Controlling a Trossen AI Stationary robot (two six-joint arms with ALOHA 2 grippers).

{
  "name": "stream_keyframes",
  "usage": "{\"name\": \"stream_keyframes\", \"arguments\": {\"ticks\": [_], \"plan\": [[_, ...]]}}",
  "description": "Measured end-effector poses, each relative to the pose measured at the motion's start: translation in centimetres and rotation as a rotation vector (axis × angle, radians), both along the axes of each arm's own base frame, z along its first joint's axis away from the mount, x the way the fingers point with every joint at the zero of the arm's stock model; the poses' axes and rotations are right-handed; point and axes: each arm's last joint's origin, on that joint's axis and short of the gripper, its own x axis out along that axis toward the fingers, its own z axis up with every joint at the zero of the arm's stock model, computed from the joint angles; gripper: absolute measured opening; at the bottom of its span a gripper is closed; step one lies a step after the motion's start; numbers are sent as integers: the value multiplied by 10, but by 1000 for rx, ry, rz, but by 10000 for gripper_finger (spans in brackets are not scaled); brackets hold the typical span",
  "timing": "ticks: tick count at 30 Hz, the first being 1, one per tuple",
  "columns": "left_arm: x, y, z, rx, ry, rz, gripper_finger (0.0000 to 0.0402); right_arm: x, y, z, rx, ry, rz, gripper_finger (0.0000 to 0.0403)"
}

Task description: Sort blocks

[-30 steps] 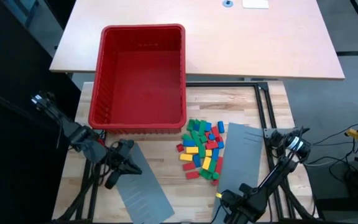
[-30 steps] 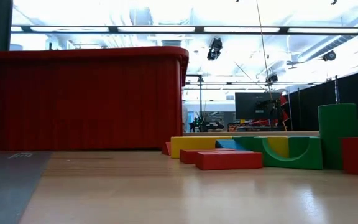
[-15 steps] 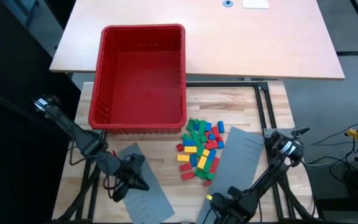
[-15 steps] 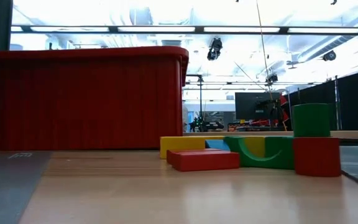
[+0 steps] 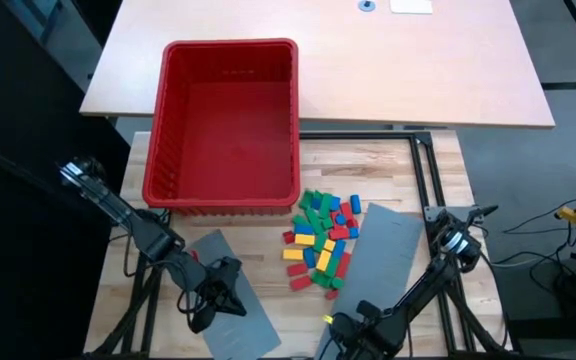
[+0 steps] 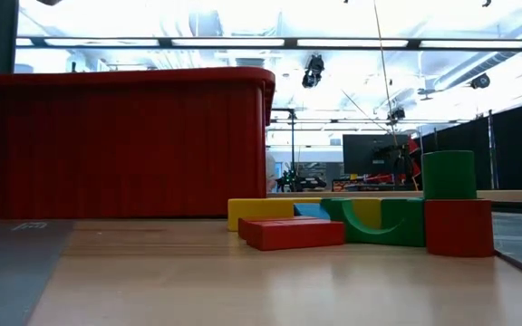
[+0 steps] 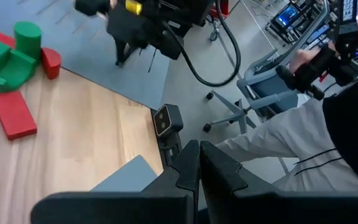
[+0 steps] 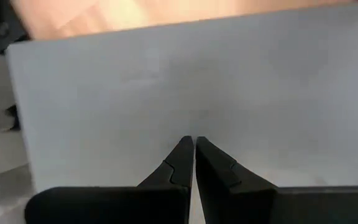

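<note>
Overhead and table-level cameras share the blocks (image 5: 322, 240) (image 6: 352, 222); wrist cameras look past their fingers.

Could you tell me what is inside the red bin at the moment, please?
From above, the red bin shows only its bare red floor, with no blocks in it; they lie on the table beside it.

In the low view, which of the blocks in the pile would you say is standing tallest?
The green cylinder, at the right end of the row: it stands upright behind a red block, while the others are lower.
</note>
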Motion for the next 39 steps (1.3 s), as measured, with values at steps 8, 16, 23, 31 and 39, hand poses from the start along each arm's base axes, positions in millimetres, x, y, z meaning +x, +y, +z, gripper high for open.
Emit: {"name": "stream_keyframes", "arguments": {"ticks": [8,16,23,31,39], "plan": [[5,-5,-7,2,5,-6,0,-6,6,14,-25,-29,-16,0],[7,-6,-8,-1,3,-5,0,-1,7,16,-20,-82,-31,0],[7,-6,-9,1,6,-5,0,3,2,0,-75,-33,-36,0],[7,-6,-9,-5,9,-2,0,18,1,-13,-37,-31,7,0],[7,-6,-8,-15,13,2,0,10,12,-15,5,-23,13,0]]}}
